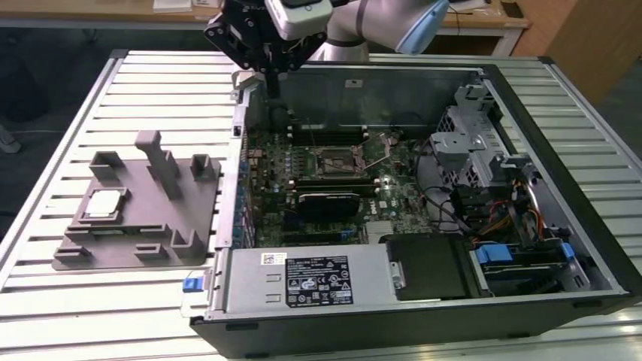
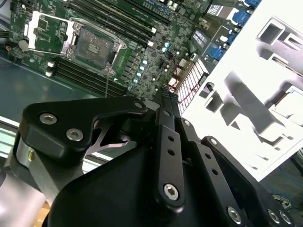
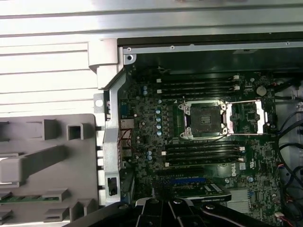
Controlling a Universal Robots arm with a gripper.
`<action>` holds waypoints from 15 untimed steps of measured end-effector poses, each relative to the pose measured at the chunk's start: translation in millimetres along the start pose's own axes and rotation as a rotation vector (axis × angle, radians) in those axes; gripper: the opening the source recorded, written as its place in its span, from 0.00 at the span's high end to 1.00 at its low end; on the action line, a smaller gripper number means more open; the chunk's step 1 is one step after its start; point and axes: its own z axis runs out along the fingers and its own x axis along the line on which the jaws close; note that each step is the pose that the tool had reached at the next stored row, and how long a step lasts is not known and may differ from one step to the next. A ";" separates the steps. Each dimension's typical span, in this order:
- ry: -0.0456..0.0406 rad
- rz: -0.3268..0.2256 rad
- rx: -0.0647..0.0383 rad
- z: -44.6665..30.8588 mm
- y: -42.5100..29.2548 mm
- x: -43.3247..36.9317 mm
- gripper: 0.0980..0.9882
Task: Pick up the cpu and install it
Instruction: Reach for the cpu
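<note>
The cpu point(image 1: 104, 204), a small silvery square chip, lies flat in the grey plastic tray point(image 1: 150, 241) on the exterior view's left, outside the computer case. My gripper point(image 1: 271, 84) hangs high over the case's far left corner, well away from the cpu, its fingers together with nothing between them. The black fingers point(image 2: 164, 101) also rise through the second wrist view. The motherboard's socket point(image 1: 336, 158) stands open with its metal frame point(image 3: 246, 116) flipped aside, and it is bare inside point(image 3: 203, 119) point(image 2: 92, 45).
The open computer case point(image 1: 561, 113) lies on a slatted metal table point(image 1: 60, 301). Inside are memory slots point(image 3: 199, 151), a drive cage point(image 1: 471, 143), cables point(image 1: 492, 218) and a power supply point(image 1: 301, 278). The tray carries upright blocks point(image 1: 161, 162).
</note>
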 end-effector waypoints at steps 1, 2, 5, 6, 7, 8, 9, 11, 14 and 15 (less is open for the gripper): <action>0.0000 0.000 0.000 -0.1 0.0 0.6 0.99; 0.0000 0.000 0.000 -0.1 -0.1 1.2 0.99; 0.0000 0.000 0.000 -0.1 -0.2 3.0 0.99; 0.0000 0.000 0.000 -0.1 -0.3 3.7 0.99; 0.0000 0.000 0.000 -0.2 -0.3 4.4 0.99; 0.0000 0.000 0.000 -0.2 -0.4 5.2 0.99; 0.0000 0.000 0.000 -0.2 -0.4 5.9 0.99; 0.0000 0.000 0.000 -0.2 -0.5 7.3 0.99; 0.0000 0.000 0.000 -0.3 -0.7 9.3 0.99; 0.0000 0.000 0.000 -0.3 -0.7 10.0 0.99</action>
